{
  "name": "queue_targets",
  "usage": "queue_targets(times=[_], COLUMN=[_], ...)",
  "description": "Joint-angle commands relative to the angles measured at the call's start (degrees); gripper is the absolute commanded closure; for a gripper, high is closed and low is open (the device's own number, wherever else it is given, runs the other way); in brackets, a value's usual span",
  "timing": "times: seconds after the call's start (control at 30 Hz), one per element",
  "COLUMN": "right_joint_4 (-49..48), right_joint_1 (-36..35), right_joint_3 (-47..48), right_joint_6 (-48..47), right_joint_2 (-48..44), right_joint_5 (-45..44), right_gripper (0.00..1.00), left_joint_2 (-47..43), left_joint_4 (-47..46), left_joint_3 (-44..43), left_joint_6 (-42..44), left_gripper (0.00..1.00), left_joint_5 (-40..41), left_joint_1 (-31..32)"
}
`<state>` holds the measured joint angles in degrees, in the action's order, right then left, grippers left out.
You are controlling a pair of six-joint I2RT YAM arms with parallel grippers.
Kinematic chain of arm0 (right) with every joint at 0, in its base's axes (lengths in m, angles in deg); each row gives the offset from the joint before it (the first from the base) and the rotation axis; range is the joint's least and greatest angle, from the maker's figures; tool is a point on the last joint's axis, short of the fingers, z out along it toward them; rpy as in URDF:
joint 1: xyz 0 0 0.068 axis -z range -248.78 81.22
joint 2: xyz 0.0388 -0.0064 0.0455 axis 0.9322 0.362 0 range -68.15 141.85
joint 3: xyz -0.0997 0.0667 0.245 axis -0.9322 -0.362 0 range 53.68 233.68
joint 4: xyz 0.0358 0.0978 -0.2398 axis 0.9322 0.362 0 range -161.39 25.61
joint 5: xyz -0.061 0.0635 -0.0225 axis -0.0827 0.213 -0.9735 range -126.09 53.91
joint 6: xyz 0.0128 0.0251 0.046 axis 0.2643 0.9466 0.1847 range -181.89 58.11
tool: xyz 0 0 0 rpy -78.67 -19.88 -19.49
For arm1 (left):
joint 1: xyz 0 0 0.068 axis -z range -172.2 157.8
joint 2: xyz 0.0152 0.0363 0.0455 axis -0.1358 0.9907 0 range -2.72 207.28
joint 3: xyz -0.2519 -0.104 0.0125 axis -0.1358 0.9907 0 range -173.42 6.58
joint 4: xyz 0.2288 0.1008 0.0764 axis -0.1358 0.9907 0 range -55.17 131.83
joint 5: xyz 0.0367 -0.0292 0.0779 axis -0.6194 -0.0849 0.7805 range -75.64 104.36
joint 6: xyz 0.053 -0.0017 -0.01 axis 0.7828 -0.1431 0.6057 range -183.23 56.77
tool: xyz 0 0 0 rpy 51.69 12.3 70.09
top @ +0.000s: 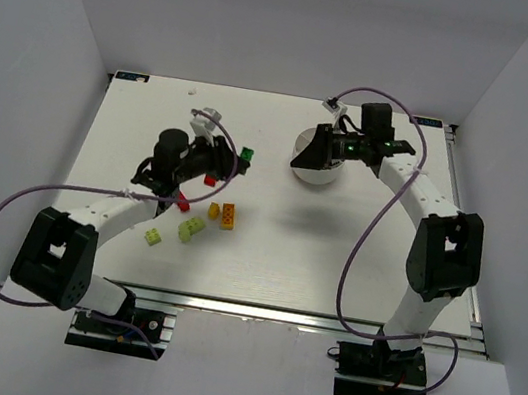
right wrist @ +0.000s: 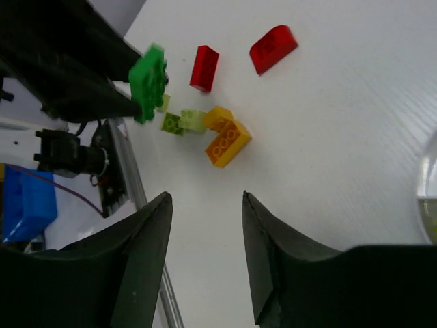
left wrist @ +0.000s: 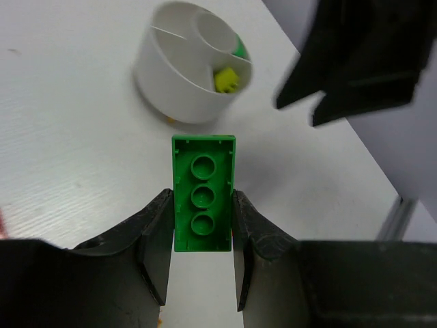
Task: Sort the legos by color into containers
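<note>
My left gripper (top: 238, 159) is shut on a dark green brick (top: 246, 157), held above the table; in the left wrist view the brick (left wrist: 203, 195) is pinched between both fingers. The round white dish (top: 321, 174) stands to the right, partly hidden by my right gripper (top: 298, 162). In the left wrist view the dish (left wrist: 171, 82) holds a lime brick (left wrist: 227, 80) and something green (left wrist: 238, 49). My right gripper (right wrist: 207, 205) is open and empty. Red bricks (right wrist: 204, 67) (right wrist: 273, 48), orange-yellow bricks (right wrist: 227, 142) and lime bricks (right wrist: 193, 120) lie loose.
The loose bricks lie in a cluster on the white table around (top: 206, 213), below my left gripper, with a lime brick (top: 153, 236) nearest the front. White walls enclose the table on three sides. The right arm's black gripper body (left wrist: 362, 55) hangs close to the dish.
</note>
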<state>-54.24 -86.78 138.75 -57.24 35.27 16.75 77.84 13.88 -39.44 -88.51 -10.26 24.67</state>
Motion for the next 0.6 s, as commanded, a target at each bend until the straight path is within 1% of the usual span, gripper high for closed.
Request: queue_targets(times=[0.0,0.03,0.07,0.13,0.2,0.27,0.43,0.47,0.57], right_joint_4=[0.53,-1.39,-2.37,-3.78,-2.83,-0.20,0.17,0.78,0.87], right_joint_1=[-1.07,-1.16,-1.25,-1.51,-2.04,-2.39,-3.53,-3.80,-4.94], right_joint_3=[4.21,4.57,4.83,5.88,6.76,8.08,6.95,6.94,6.42], right_joint_6=[13.27,14.76,17.56,19.34,20.05,19.88,22.42,22.43,23.12], right_joint_2=[1.61,1.61,1.61,1.53,2.05,2.49,2.14,2.23,2.32], right_joint_5=[2.96,3.23,3.76,4.03,3.33,3.41,2.80,1.75,2.27], right_gripper=[0.47,0.41,0.37,0.35,0.34,0.35,0.34,0.29,0.29], left_joint_2=[-4.00,-4.35,-4.18,-3.57,-2.69,-1.90,-0.49,-0.40,0.04], left_joint_4=[-10.07,-9.81,-9.29,-7.44,-6.13,-5.86,-6.91,-7.09,-7.26], left_joint_3=[4.88,4.71,4.36,2.61,0.94,0.23,-0.21,-0.12,-0.21], left_joint_6=[4.35,4.79,5.06,6.38,7.60,8.05,7.79,7.70,7.79], left_gripper=[0.93,0.93,0.94,0.94,0.94,0.95,0.95,0.95,0.95], left_joint_5=[-4.66,-4.12,-3.86,-3.15,-2.28,-1.75,-1.57,-1.57,-1.39], left_joint_1=[4.39,4.93,5.72,6.42,7.56,8.44,9.33,9.50,10.03])
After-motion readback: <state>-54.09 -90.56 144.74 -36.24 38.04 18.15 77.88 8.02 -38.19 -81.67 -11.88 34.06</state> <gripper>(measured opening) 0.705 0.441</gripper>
